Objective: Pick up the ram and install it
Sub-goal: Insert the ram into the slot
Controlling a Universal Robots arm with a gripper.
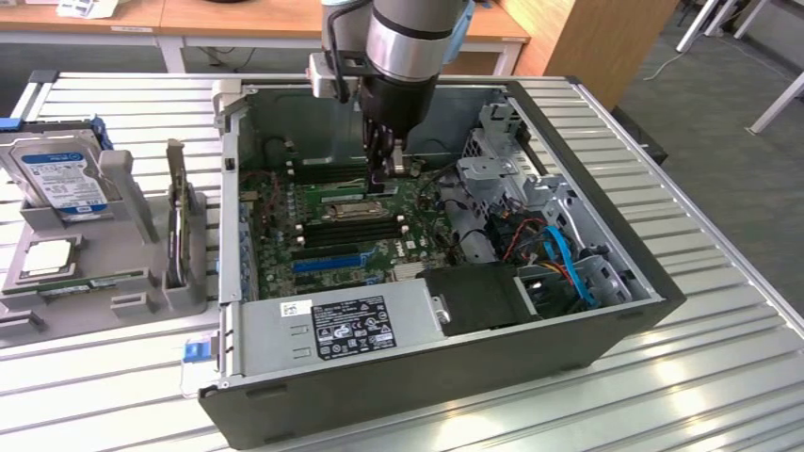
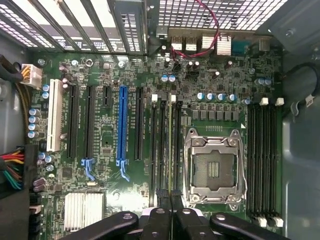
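In the wrist view the ram (image 2: 170,150) is seen edge-on, a thin green strip running along the black memory slots (image 2: 178,150) beside the empty CPU socket (image 2: 215,170). My gripper (image 2: 170,210) is shut on the ram's near end, its dark fingers (image 2: 159,220) pressed close together. I cannot tell whether the stick is seated in a slot or just above it. In the exterior view the gripper (image 1: 387,177) reaches down into the open computer case (image 1: 603,311), low over the motherboard (image 1: 364,250).
A second bank of black memory slots (image 2: 263,155) lies on the socket's other side. The power supply (image 1: 339,325) and blue cables (image 1: 566,264) crowd the case. At the exterior view's left, a grey fixture (image 1: 126,282) holds a hard drive (image 1: 56,174) and a processor (image 1: 51,256).
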